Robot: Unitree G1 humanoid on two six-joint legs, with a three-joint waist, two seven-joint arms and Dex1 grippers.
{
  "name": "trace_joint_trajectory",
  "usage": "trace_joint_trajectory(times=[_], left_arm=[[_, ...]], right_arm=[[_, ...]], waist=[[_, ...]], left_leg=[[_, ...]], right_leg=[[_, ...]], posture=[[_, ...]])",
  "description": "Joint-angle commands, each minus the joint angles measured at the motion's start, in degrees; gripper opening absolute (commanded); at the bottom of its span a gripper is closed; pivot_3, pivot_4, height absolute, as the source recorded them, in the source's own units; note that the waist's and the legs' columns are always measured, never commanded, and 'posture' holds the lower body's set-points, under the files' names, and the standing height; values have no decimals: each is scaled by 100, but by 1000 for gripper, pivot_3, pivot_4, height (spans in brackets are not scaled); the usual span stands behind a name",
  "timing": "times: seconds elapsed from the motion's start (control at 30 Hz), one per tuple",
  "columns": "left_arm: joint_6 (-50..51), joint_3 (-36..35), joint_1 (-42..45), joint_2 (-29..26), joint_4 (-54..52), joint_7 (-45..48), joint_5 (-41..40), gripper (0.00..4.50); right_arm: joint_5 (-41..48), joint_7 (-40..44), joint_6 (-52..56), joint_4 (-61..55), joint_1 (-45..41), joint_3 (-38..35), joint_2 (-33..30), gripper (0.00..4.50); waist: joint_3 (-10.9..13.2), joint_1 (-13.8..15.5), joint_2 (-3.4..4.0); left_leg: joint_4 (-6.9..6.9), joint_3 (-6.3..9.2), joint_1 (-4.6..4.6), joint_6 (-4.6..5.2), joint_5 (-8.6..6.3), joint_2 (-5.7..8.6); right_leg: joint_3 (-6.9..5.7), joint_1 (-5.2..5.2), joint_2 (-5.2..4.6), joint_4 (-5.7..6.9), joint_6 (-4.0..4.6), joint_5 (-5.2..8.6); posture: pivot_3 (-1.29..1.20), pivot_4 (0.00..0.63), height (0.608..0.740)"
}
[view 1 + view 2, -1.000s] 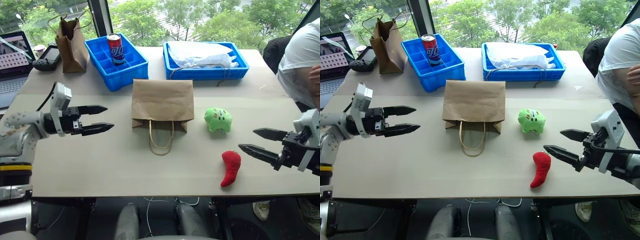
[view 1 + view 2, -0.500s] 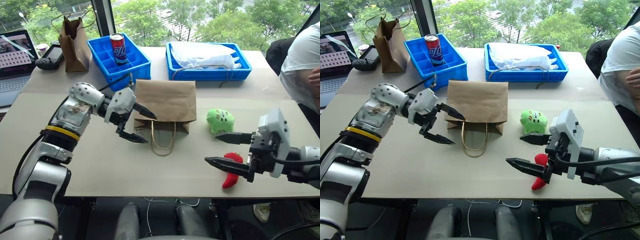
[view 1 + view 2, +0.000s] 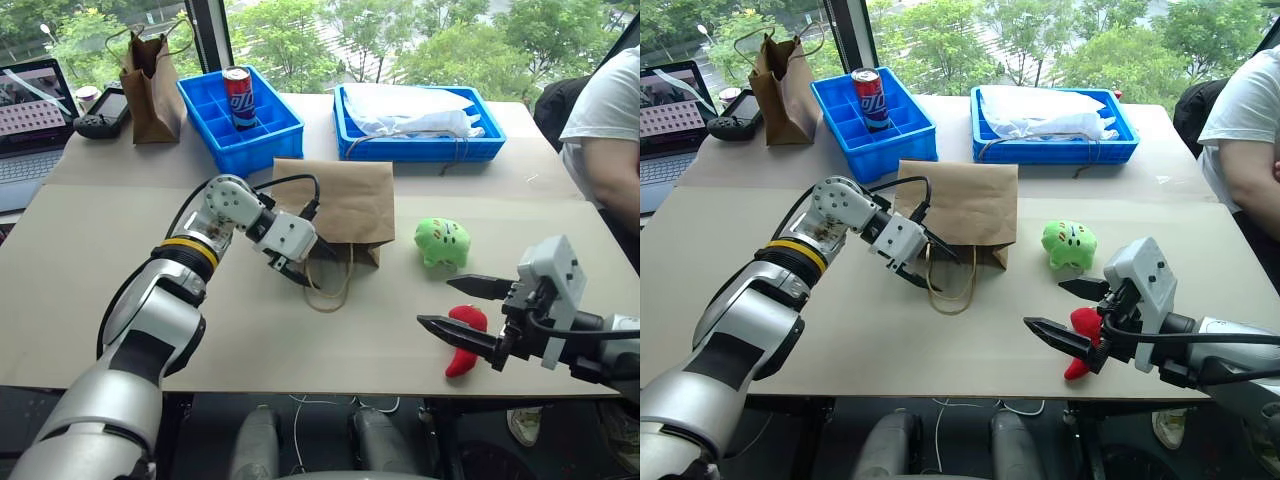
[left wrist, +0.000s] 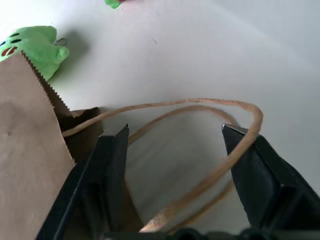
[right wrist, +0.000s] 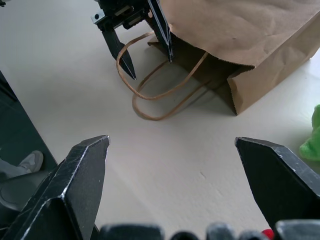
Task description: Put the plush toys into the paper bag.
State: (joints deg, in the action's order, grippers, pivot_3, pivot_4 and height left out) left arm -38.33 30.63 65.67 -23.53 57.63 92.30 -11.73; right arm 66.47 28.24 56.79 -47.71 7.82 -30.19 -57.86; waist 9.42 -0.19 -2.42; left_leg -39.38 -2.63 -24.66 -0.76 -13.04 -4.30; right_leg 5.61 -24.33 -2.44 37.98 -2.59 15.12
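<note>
On the surface [image 3: 120, 230], the head view shows the paper bag [image 3: 338, 205] lying on its side, the left gripper [image 3: 300, 262] at its mouth, the green toy [image 3: 441, 241] beside it, the red chili [image 3: 464, 340] between the right gripper's [image 3: 462, 308] wide-spread fingers. In the left wrist view, parted fingers [image 4: 107, 165] straddle the twine handles [image 4: 200, 107], not clamped.

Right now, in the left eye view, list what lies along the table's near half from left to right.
Left gripper → light-brown kraft paper bag → rounded light-green plush animal → curved red chili-pepper plush → right gripper.
</note>
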Motion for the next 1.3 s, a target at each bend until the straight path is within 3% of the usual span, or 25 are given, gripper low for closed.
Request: trace_joint_trajectory(times=[0.03, 0.13, 0.17, 0.37, 0.47, 0.6, 0.93, 1.17, 1.3], left_arm=[[291, -282, 259, 31, -85, 20, -335, 1315], [1029, -683, 371, 63, -342, 20, -657, 150], [1204, -747, 388, 46, -438, 20, -696, 18], [3922, -1305, 236, -144, -2091, -272, -949, 18], [5262, -1381, 9, -211, -3070, -765, -982, 18], [6275, -1488, -287, -179, -4024, -1259, -1027, 18], [7335, -1569, -245, 97, -4673, -2126, -914, 18], [7256, -1419, -362, -2, -4665, -1941, -807, 18], [7125, -1346, -313, 29, -4584, -1883, -685, 18]], right_arm=[[-102, 142, -66, -70, 175, -265, -103, 4500], [-336, -101, -219, 26, 222, -271, 105, 4500], [-372, -155, -223, 52, 226, -289, 142, 4500], [-1348, -520, -160, 416, 564, -267, 228, 4500], [-1349, -1001, 337, 707, 591, -197, 414, 4500], [-1105, -1323, 737, 641, 616, -79, 773, 4500], [-1756, -1778, 824, 613, 793, 524, 1348, 4500], [-942, -1214, 828, 225, -169, 25, 884, 4500], [-1129, -1271, 872, 315, -802, 400, 450, 4500]], waist=[[0, -3, 0], [0, -5, 0], [0, -6, 0], [-1, -14, 2], [-1, -33, 3], [-6, -42, 12], [-13, -48, 24], [-18, -77, 46], [-17, -40, 46]], left_leg=[[0, 2, 0, 0, 0, 0], [-7, 12, -4, 1, 0, 3], [-12, 14, -7, 1, 0, 3], [-35, 50, -39, 2, -1, 22], [-42, 63, -47, 2, -1, 27], [-43, 75, -50, 2, 0, 32], [-45, 82, -51, 3, 0, 40], [-45, 83, -49, 3, 0, 41], [-43, 92, -53, 4, 1, 46]], right_leg=[[0, 1, 0, 0, 0, 0], [-1, 3, 1, 2, -3, 2], [-1, 3, 1, 3, -4, 3], [-2, 4, 0, 8, -23, 14], [-2, 5, 0, 10, -26, 16], [-2, 8, -1, 11, -28, 21], [0, 10, -1, 11, -30, 23], [2, 10, 0, 14, -29, 23], [-1, 14, 0, 8, -31, 25]], posture=[[0, 150, 702], [0, 150, 702], [0, 150, 702], [0, 150, 702], [0, 150, 702], [0, 150, 702], [0, 150, 702], [0, 150, 702], [0, 150, 702]])
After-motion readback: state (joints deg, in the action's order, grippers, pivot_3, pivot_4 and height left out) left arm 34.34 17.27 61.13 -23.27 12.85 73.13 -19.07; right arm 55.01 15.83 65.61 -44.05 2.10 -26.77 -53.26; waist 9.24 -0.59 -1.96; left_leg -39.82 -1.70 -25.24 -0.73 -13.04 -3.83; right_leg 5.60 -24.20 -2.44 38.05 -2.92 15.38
